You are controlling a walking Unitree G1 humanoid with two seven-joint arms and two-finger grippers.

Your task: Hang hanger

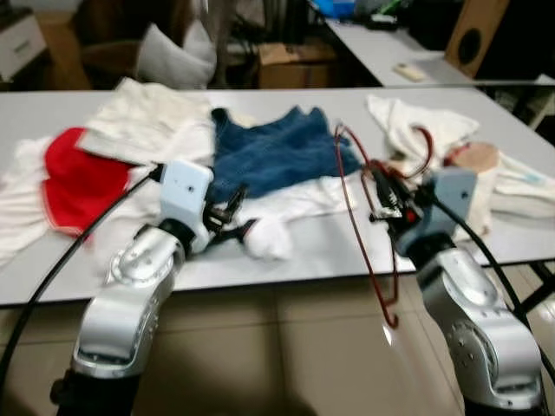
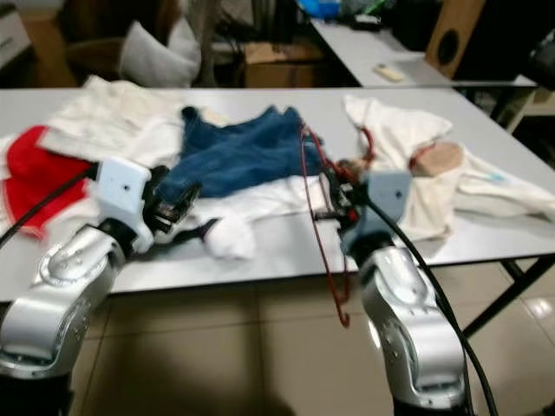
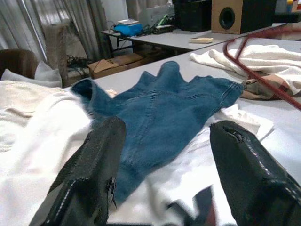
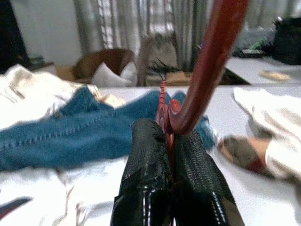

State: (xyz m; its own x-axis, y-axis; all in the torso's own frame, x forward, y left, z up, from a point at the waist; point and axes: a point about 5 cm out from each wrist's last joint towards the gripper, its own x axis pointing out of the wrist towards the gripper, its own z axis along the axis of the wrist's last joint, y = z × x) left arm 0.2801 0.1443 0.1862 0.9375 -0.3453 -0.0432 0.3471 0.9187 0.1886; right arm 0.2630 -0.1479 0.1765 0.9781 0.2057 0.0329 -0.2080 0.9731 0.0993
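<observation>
My right gripper [image 1: 379, 198] is shut on a dark red hanger [image 1: 354, 208] and holds it above the white table's [image 1: 347, 251] front edge; the hanger's lower end hangs down past the edge toward the floor. In the right wrist view the black fingers [image 4: 150, 183] pinch the red rod [image 4: 207, 66]. The hanger's hook is in front of white clothes at the right. My left gripper [image 1: 232, 218] is open and empty, just above a white garment [image 1: 286, 212] beside a blue denim piece [image 1: 273, 152]. In the left wrist view, its fingers [image 3: 94, 174] frame the denim [image 3: 160, 113].
White clothes [image 1: 147, 121] and a red garment [image 1: 78, 178] lie on the table's left, more white clothes [image 1: 408, 121] on its right. Behind stand a second table [image 1: 390, 48], a speaker [image 1: 475, 35], a cardboard box [image 1: 295, 62] and a chair with a pillow [image 1: 169, 56]. Tiled floor [image 1: 286, 355] lies below.
</observation>
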